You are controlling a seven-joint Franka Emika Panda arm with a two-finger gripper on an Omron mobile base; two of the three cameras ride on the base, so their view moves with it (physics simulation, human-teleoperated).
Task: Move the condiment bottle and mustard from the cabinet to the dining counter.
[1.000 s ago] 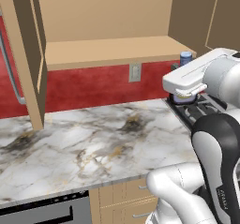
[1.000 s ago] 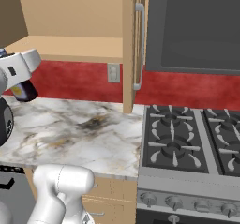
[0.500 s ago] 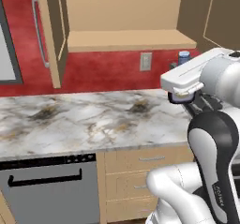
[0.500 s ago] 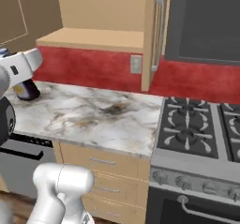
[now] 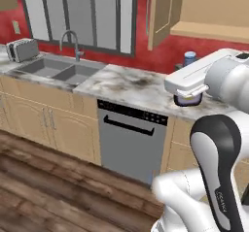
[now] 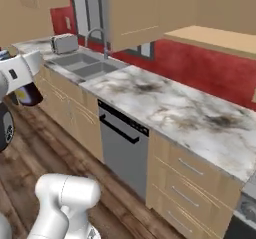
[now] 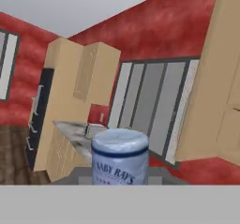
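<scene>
My gripper [image 5: 188, 94] is shut on the condiment bottle [image 5: 187, 101], a small dark bottle with a pale bluish cap, held in the air in front of the marble worktop's edge. In the right base view the bottle's dark underside [image 6: 28, 95] pokes out below the white hand at the far left. The hand view looks straight at its pale cap [image 7: 120, 156] up close. The cabinet [image 5: 209, 28] hangs open at the upper right, its tan door [image 5: 158, 11] swung out and its shelf bare where it shows. The mustard and the dining counter are out of view.
A marble worktop [image 5: 127, 84] runs along the red wall, with a grey dishwasher [image 5: 131, 138] under it. Left of it are a double sink [image 5: 57, 70] with a faucet [image 5: 71, 38] and a toaster [image 5: 21, 49]. Wooden floor [image 5: 48, 192] lies in front.
The whole picture has swung: the base has turned and backed away from the cabinet, bringing the sink, toaster, window and floor into view. The bottle stays in my gripper.
</scene>
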